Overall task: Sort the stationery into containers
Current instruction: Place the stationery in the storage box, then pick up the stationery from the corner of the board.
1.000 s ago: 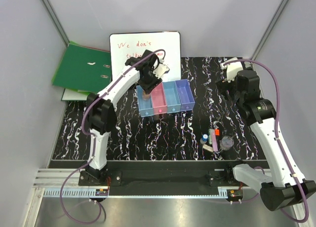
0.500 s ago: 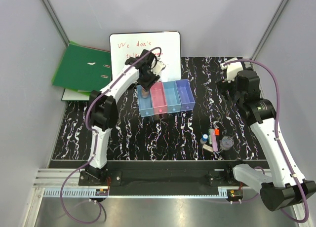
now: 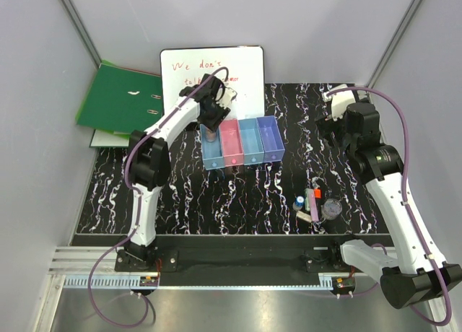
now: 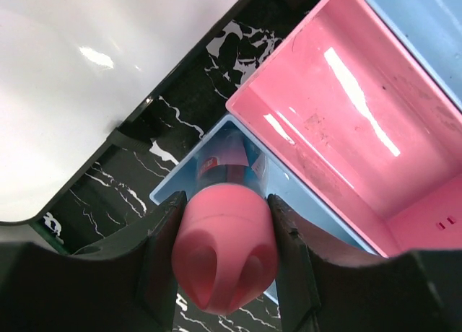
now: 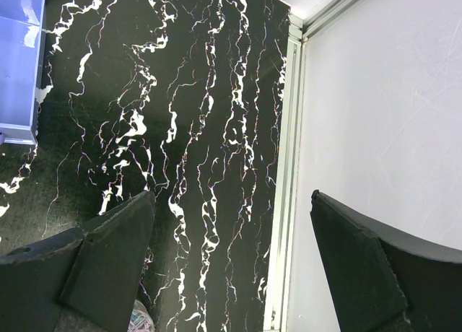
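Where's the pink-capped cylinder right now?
In the left wrist view, the pink-capped cylinder is gripped by the left end effector, pointing down into the light blue plastic bin at the row's left end, beside the pink plastic bin.

bins x4 [image 3: 232, 141] | arms x2 [image 3: 173, 123] | whiteboard x1 [image 3: 209, 68] | binder x1 [image 3: 119, 97] | stationery pcs ~5 [image 3: 312, 198]
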`<control>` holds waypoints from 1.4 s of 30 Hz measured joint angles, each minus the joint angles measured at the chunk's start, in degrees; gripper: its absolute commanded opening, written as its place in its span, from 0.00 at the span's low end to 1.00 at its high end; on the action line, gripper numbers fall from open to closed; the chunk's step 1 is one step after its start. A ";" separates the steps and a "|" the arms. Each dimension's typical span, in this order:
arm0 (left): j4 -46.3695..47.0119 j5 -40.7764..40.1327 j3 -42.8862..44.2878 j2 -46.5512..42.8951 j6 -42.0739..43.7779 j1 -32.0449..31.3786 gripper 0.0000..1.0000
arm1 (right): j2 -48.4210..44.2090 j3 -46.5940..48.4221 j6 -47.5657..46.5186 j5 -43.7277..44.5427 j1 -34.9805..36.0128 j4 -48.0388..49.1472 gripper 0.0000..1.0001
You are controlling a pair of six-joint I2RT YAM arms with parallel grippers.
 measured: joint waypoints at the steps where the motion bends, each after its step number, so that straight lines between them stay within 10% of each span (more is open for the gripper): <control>1: 0.48 0.22 -0.17 -0.02 -0.22 0.00 0.53 | 0.00 0.00 0.00 0.02 0.00 0.00 0.98; 9: 2.56 0.44 -0.98 -2.38 -0.98 0.28 0.99 | -0.11 -0.96 0.02 -0.37 -0.02 -0.02 0.99; 22: 3.72 1.42 -3.34 -13.14 0.31 0.13 0.99 | -3.02 -3.43 -0.37 -12.22 -0.02 -5.86 0.88; 31: 4.66 3.52 -20.15 -34.14 9.25 -5.57 0.99 | 1.88 -16.65 -13.22 -22.97 -0.09 -12.74 0.82; 42: 3.63 4.48 -30.82 -39.93 12.79 -7.45 0.99 | 8.79 -19.10 -20.61 -26.99 2.86 -13.99 0.83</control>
